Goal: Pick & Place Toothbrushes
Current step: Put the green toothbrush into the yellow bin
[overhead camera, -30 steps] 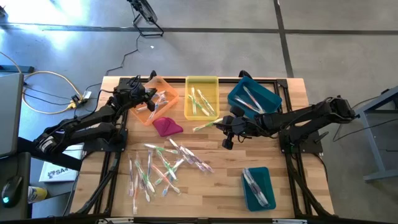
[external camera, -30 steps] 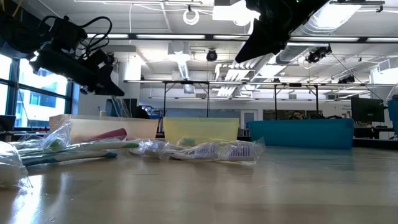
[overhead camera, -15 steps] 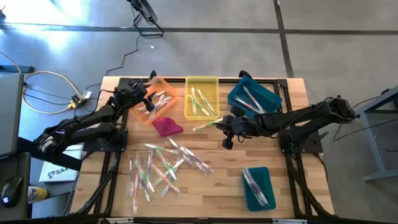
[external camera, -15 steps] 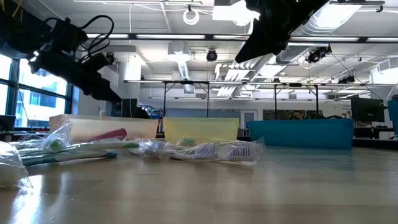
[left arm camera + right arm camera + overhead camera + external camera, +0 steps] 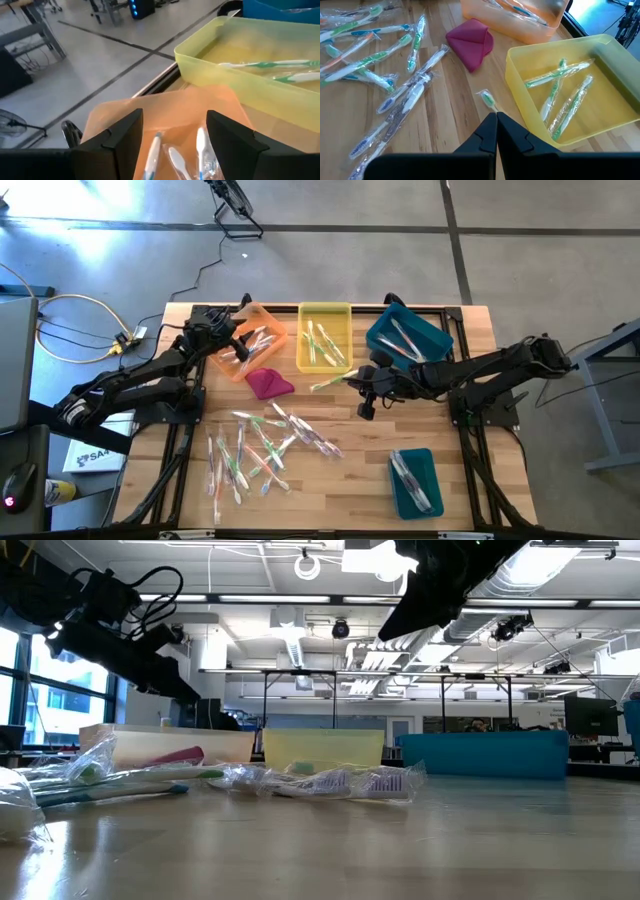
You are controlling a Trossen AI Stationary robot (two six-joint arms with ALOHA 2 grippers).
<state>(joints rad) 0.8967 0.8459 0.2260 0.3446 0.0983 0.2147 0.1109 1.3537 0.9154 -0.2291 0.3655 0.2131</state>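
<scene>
Nearest you, a teal bin (image 5: pixel 415 482) with wrapped brushes inside sits by the table's (image 5: pixel 340 490) front right edge. Left of it, loose toothbrushes (image 5: pixel 258 451) lie scattered over the front centre, some overlapping; bare wood runs between that pile and the bin.

Mid-table, a magenta cloth (image 5: pixel 268 383) lies just in front of the orange bin (image 5: pixel 262 321), between the pile and the bins. Your right gripper (image 5: pixel 352 379) hangs beside the yellow bin's (image 5: pixel 325 312) front corner, fingers (image 5: pixel 486 134) shut on nothing; a green toothbrush (image 5: pixel 487 100) whose wrapped head shows ahead of them lies on bare wood. Nothing blocks its way to the yellow bin.

At the far edge, three bins stand in a row: orange, yellow, and a second, tilted teal one (image 5: pixel 408 336). The yellow one holds green brushes (image 5: pixel 565 99). Your left gripper (image 5: pixel 240 340) hovers over the orange bin, fingers (image 5: pixel 122 137) partly open and holding nothing; brushes (image 5: pixel 176 156) lie in the bin below them.
</scene>
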